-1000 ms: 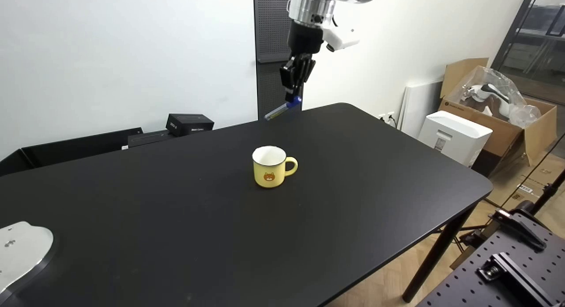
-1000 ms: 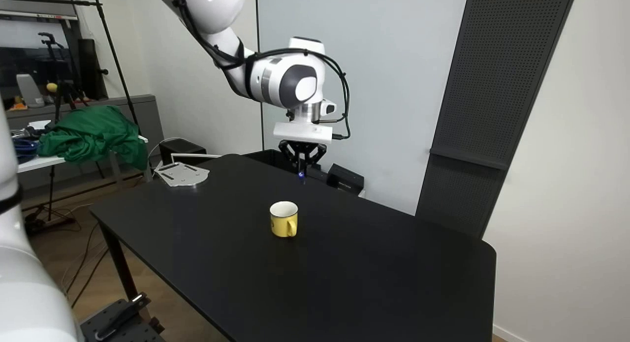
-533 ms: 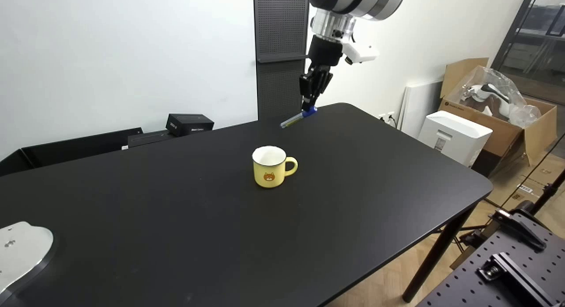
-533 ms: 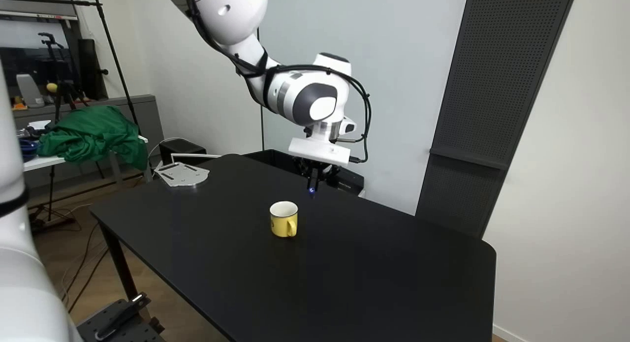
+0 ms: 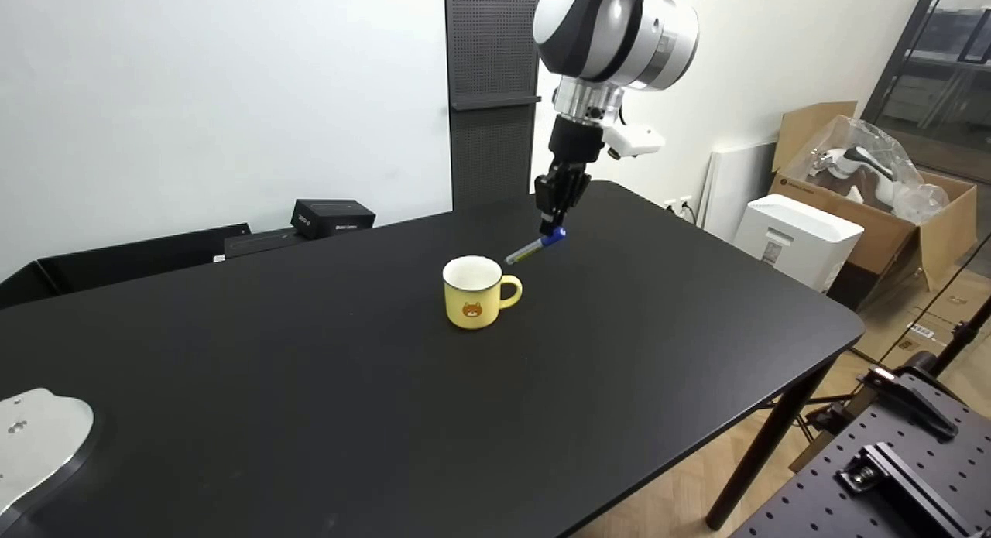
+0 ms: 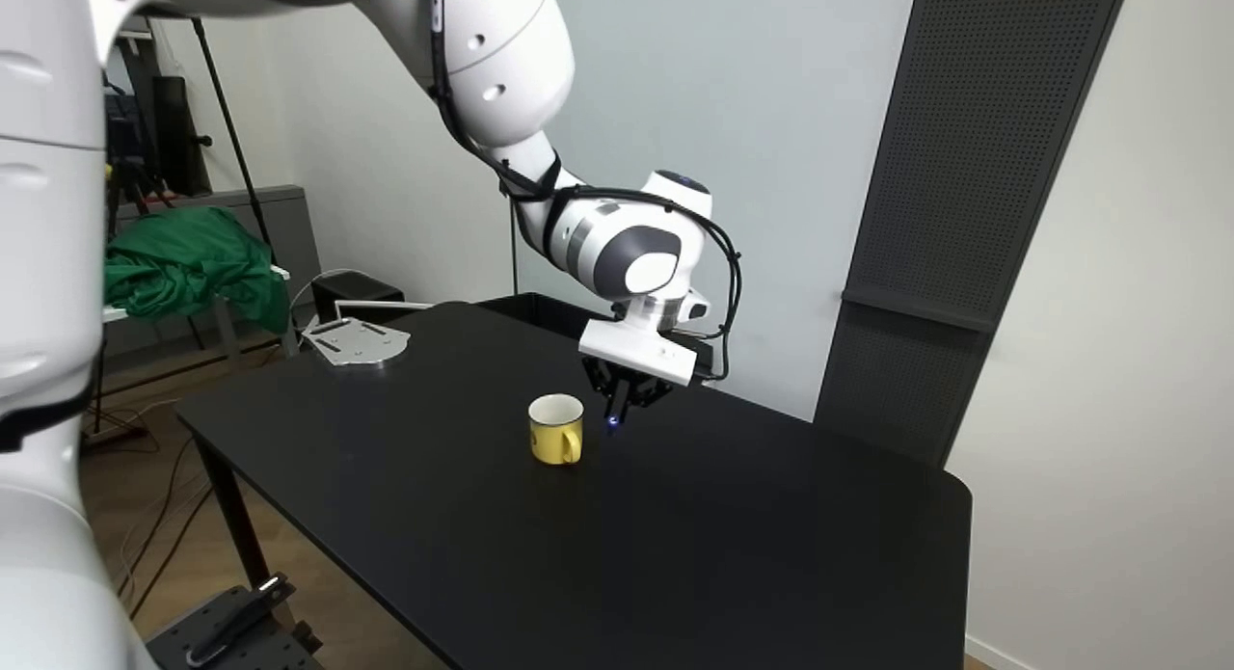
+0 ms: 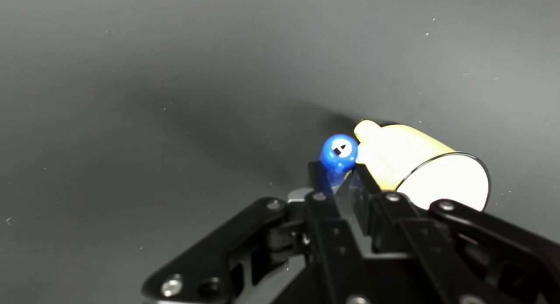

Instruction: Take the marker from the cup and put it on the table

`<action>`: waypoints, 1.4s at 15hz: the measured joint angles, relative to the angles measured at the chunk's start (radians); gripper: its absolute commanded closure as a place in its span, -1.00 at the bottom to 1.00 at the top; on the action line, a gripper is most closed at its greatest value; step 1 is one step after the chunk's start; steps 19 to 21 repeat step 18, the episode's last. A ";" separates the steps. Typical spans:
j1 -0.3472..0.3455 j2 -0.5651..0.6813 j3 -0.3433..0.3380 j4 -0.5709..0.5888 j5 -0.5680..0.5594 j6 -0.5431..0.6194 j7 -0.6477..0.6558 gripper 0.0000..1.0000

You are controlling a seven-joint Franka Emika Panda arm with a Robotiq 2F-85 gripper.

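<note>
My gripper (image 5: 550,225) is shut on the blue marker (image 5: 533,248) near its blue end. The marker slants down toward the cup side, and its lower end seems to be above the black table (image 5: 372,414). The yellow cup (image 5: 471,306) stands upright beside it, with a white inside and its handle toward the gripper. The cup (image 6: 556,439), the gripper (image 6: 618,405) and the marker's blue tip (image 6: 613,421) show in an exterior view. In the wrist view the marker's end (image 7: 339,148) sits between the fingertips (image 7: 337,170), with the cup (image 7: 385,153) to the right.
A silver metal plate (image 5: 39,437) lies on the table, away from the cup. It also shows in an exterior view (image 6: 357,342). Black boxes (image 5: 333,217) stand past the table's edge by the wall. A white bin (image 5: 797,240) and a cardboard box (image 5: 867,213) are beyond the table.
The gripper with the marker has come down toward the table and, in an exterior view, moved right. It is now closer to the cup. The cup has not moved.
</note>
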 measured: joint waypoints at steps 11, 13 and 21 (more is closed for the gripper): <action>-0.018 0.167 0.045 0.150 0.001 -0.004 0.000 -0.16; -0.022 0.180 0.051 0.166 0.001 -0.008 0.000 -0.41; -0.032 0.198 0.052 0.196 0.001 -0.076 0.014 -0.99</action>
